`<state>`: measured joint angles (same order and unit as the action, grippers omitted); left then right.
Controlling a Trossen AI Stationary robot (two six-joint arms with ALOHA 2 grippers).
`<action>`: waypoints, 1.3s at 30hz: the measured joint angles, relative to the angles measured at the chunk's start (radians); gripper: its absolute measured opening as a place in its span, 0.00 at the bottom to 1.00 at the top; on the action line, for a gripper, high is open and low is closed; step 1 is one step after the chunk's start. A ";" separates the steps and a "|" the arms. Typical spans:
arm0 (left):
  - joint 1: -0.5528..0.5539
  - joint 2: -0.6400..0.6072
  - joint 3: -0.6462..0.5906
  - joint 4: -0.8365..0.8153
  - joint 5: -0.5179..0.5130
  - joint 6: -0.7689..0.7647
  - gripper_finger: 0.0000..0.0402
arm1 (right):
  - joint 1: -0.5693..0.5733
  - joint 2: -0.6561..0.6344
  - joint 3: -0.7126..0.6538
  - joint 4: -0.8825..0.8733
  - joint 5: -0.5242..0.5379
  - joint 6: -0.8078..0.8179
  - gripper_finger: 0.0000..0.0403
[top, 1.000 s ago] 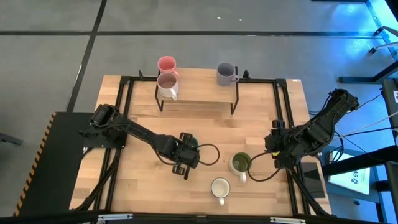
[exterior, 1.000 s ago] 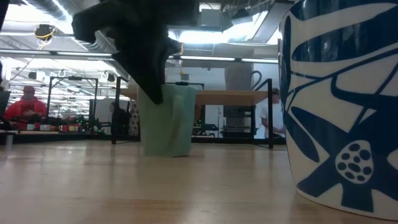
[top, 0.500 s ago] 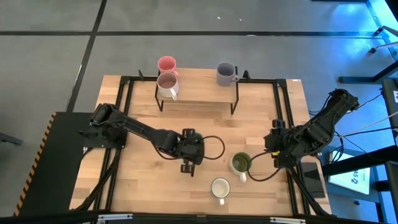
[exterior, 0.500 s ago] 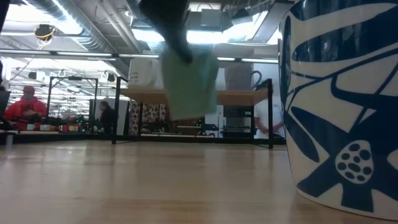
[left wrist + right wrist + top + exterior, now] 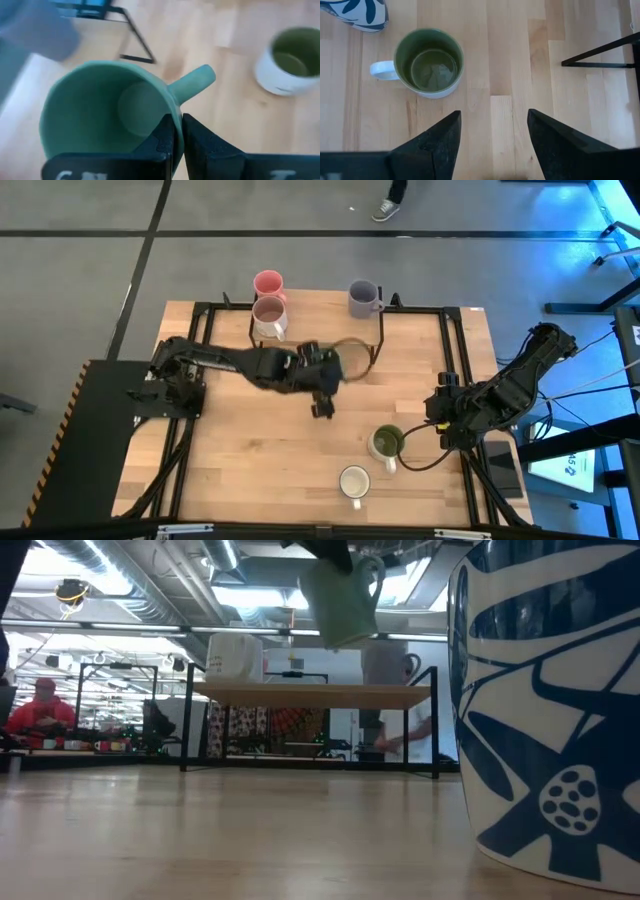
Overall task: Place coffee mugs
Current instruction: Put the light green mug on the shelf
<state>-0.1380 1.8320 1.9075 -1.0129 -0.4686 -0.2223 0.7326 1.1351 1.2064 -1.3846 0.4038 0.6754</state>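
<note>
My left gripper [image 5: 318,372] is shut on the teal-green mug [image 5: 340,600], held high over the table's middle, just in front of the black-framed wooden rack [image 5: 315,335]. The mug also shows in the left wrist view [image 5: 100,115]. On the rack stand a white mug with a mauve inside [image 5: 270,315] and a lavender mug [image 5: 363,298]; a pink mug [image 5: 268,283] stands behind the first. My right gripper [image 5: 492,145] is open and empty above the table at the right, near the olive-green mug [image 5: 427,62]. A white mug with a blue pattern [image 5: 353,480] stands near the front edge. My left gripper pinches the teal-green mug's wall at the rim [image 5: 167,107], right beside the handle [image 5: 192,82], one finger inside the mug and one outside. The mug hangs below the fingers, tilted, its handle up and to one side [image 5: 372,570], lifted clear of the table.
The rack's top has free room between the white-and-mauve mug and the lavender mug. Black frame rails [image 5: 445,370] run along the table's sides. People move in the room beyond the table [image 5: 40,710].
My left gripper has lifted the teal-green mug off the table and carried it up and toward the far edge, to just in front of the rack. The mug, upright on the table a second ago, now hangs tilted at the height of the rack's top.
</note>
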 joint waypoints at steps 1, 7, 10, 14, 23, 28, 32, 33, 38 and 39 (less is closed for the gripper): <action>0.019 0.000 0.014 -0.008 -0.004 0.011 0.03 | 0.000 0.000 0.000 0.000 0.000 0.000 0.54; 0.125 0.000 0.076 -0.035 -0.022 0.079 0.03 | 0.000 0.000 0.000 -0.001 0.000 -0.014 0.54; 0.177 -0.001 0.093 -0.031 -0.022 0.135 0.03 | 0.000 0.000 0.000 -0.001 0.000 -0.028 0.54; 0.260 -0.001 0.099 -0.038 -0.010 0.223 0.03 | 0.000 0.000 0.000 -0.001 0.001 -0.003 0.54; 0.464 -0.001 0.100 -0.085 0.067 0.344 0.03 | 0.000 0.000 0.000 -0.001 0.040 0.030 0.54; 0.552 -0.001 0.100 -0.111 0.106 0.401 0.03 | 0.000 0.000 0.000 -0.002 0.052 0.056 0.54; 0.597 0.004 0.100 -0.129 0.138 0.444 0.03 | 0.000 0.000 0.000 -0.002 0.052 0.079 0.54; 0.602 0.008 0.100 -0.121 0.133 0.454 0.03 | 0.000 0.000 0.000 -0.002 0.052 0.083 0.54; 0.623 0.026 0.100 -0.127 0.145 0.489 0.03 | 0.000 0.000 0.000 -0.001 0.050 0.085 0.54; 0.629 0.031 0.100 -0.127 0.144 0.496 0.03 | 0.000 0.000 0.000 -0.002 0.050 0.085 0.54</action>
<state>0.4906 1.8626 2.0071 -1.1401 -0.3243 0.2735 0.7326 1.1351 1.2064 -1.3861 0.4538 0.7609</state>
